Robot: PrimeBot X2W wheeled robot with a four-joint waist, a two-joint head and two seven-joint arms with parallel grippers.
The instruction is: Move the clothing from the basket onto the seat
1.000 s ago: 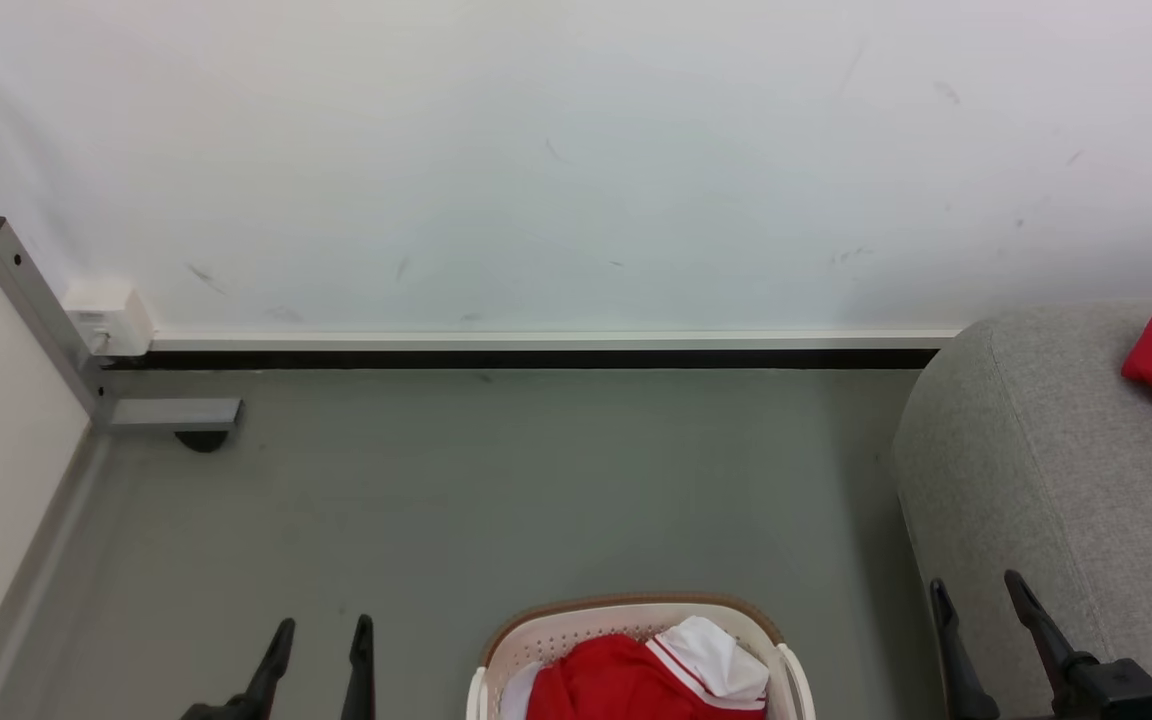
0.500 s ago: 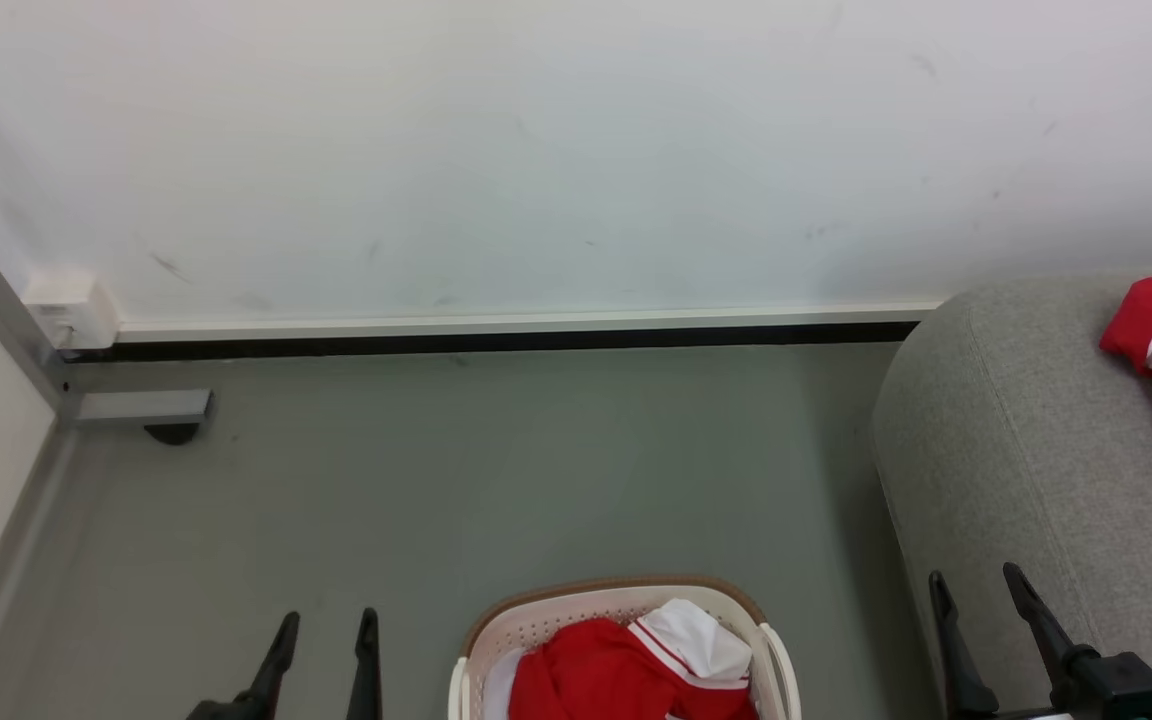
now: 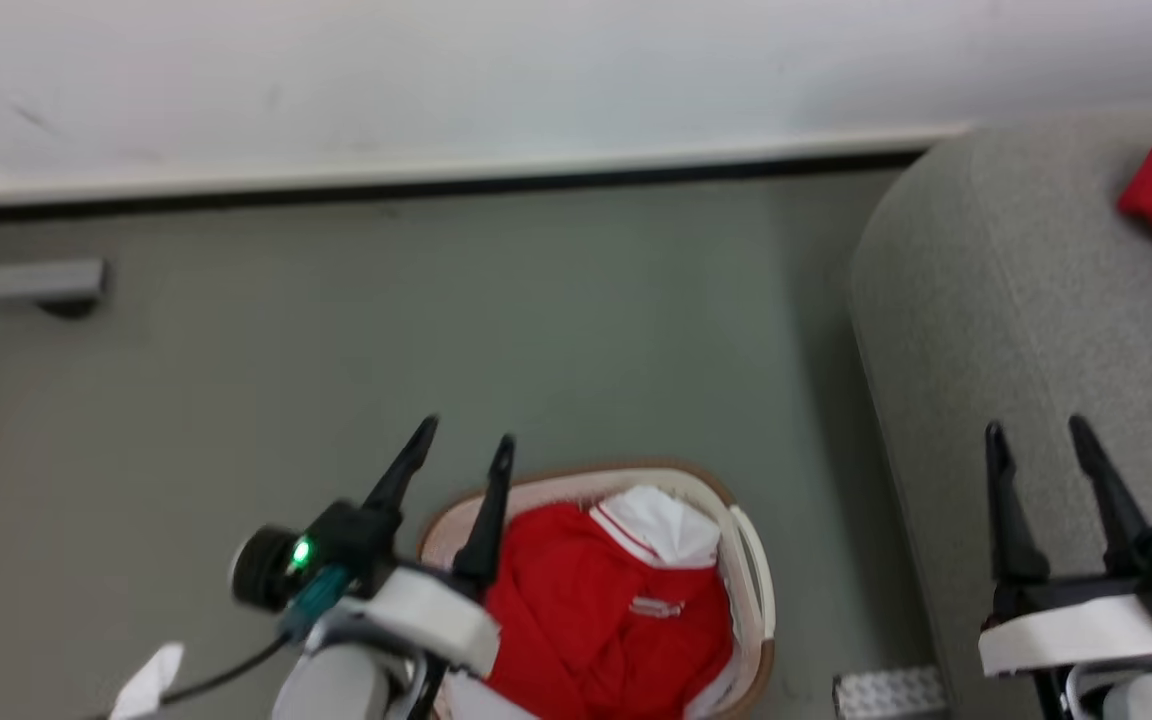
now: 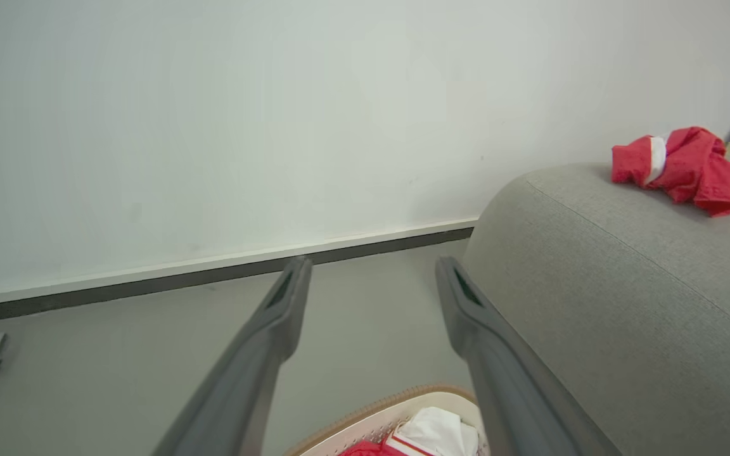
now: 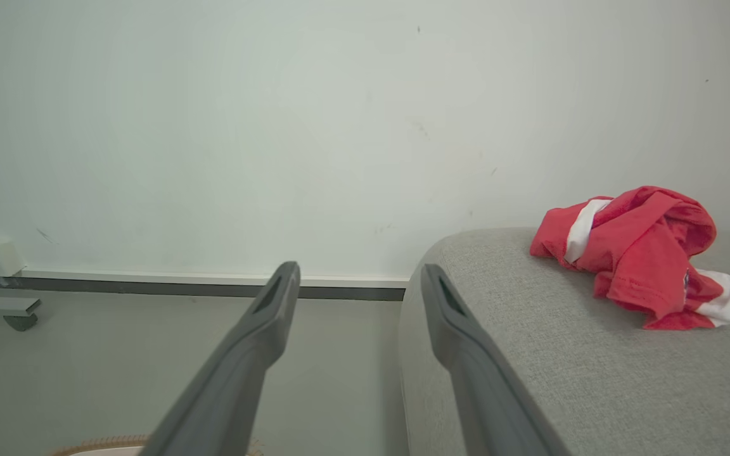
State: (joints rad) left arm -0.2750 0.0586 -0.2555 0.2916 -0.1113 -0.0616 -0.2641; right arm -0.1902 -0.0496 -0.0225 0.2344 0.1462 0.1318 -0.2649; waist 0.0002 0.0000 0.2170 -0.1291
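A red garment with a white collar fills the cream, brown-rimmed basket on the floor at the bottom centre of the head view. Its collar and the basket rim peek in at the bottom of the left wrist view. My left gripper hangs open over the basket's left rim, nothing between its fingers. My right gripper stands open above the front edge of the grey seat. A second crumpled red garment lies on the seat, also seen in the left wrist view as red clothing.
A white wall with a dark baseboard runs behind the grey floor. A grey metal foot sits at the far left. A small ridged grey block lies on the floor between basket and seat.
The head camera has tilted down, so the whole scene has slid up. My left arm has swung right, over the basket's left rim. Both grippers stay open.
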